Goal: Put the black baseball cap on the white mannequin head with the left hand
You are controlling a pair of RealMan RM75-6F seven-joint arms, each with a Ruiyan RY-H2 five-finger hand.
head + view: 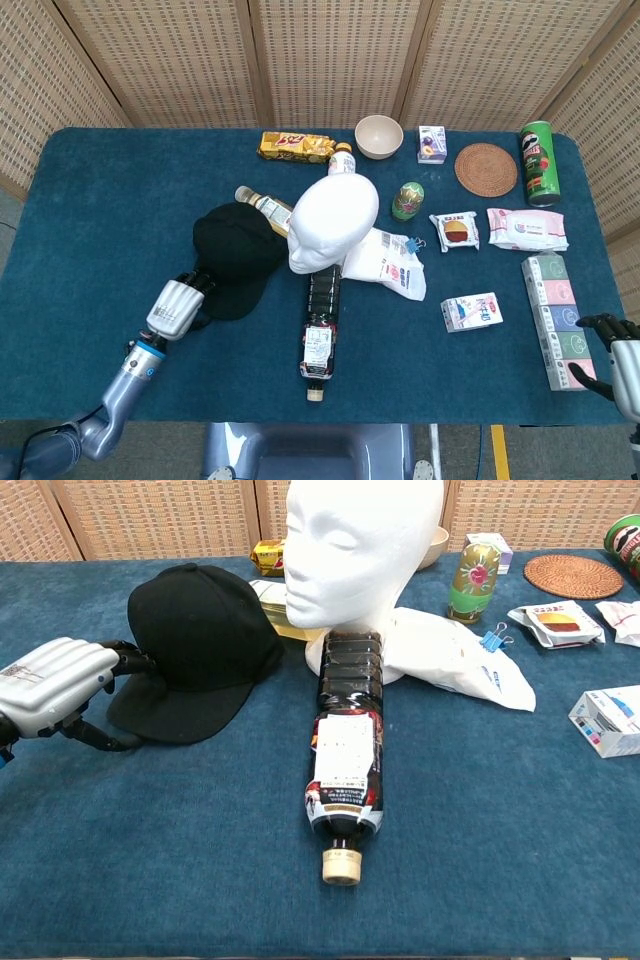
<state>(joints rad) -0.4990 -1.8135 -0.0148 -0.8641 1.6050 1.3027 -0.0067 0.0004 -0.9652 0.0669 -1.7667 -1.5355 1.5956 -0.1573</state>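
Your left robot hand [55, 680] sits at the brim of the black baseball cap [195, 645], fingers reaching over the brim edge and the thumb low beside it near the desk [90, 200]. Whether the brim is actually pinched cannot be told from either view; the cap lies flat on the desk, so judge the grasp as being formed, not secured. Nothing of the placing is done yet: the cap rests just to the left of the white mannequin head [330, 225], whose crown is bare. You have the grip, the lift, the carry over and the seating all left.

Your right robot hand [618, 365] waits at the desk's far right edge with its fingers loosely apart and nothing in them.

Watch the clutter round the head. A dark bottle [345, 765] lies on its side with its base against the head's neck, a second bottle [262, 207] lies between cap and head, and a white pouch [390, 262] lies on the other side. The head looks light, so a sideways nudge from the cap may well tip it.
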